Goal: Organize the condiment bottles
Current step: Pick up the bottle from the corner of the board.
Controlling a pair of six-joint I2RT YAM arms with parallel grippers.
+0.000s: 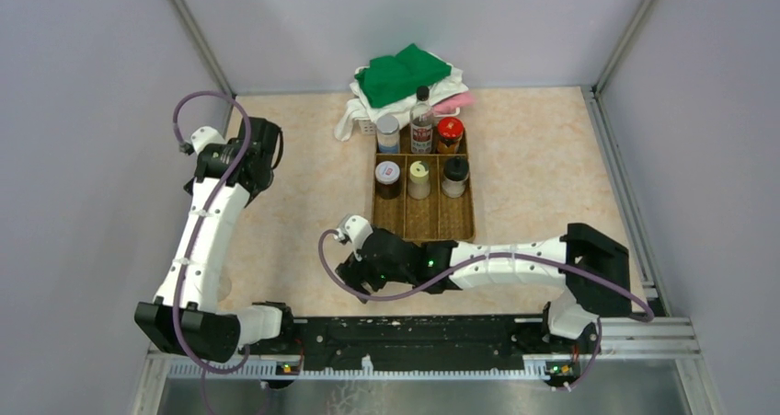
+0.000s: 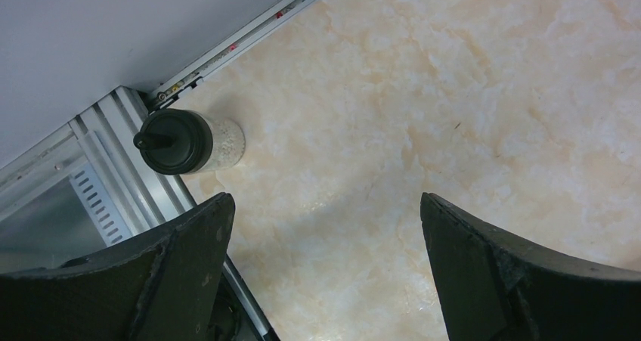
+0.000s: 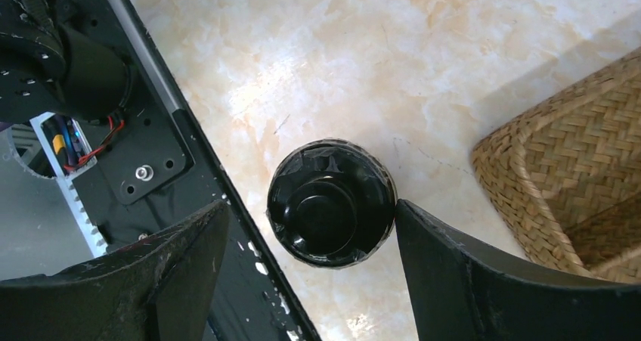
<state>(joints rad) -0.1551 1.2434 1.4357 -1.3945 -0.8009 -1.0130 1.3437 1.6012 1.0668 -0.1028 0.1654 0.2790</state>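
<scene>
Six condiment bottles stand in the brown woven tray (image 1: 457, 220): a grey-lidded jar (image 1: 388, 132), a tall clear black-capped bottle (image 1: 422, 121) and a red-lidded jar (image 1: 449, 134) in the back row, then a white-lidded jar (image 1: 387, 178), a yellowish-lidded one (image 1: 419, 178) and a black-lidded one (image 1: 454, 176). My right gripper (image 1: 354, 270) is open and low by the front rail. In the right wrist view it (image 3: 311, 206) straddles a black-lidded jar (image 3: 331, 203), with the right finger (image 3: 453, 265) at the jar's side. My left gripper (image 1: 258, 153) is open and empty (image 2: 325, 227). A black-capped bottle of white grains (image 2: 189, 141) stands beyond it by the table edge.
A pile of green and white cloths (image 1: 405, 79) lies behind the tray. The tray's near corner (image 3: 559, 175) is just right of my right gripper. The black front rail (image 3: 151, 152) runs along the table's near edge. An aluminium edge rail (image 2: 113, 175) borders the table by the left gripper.
</scene>
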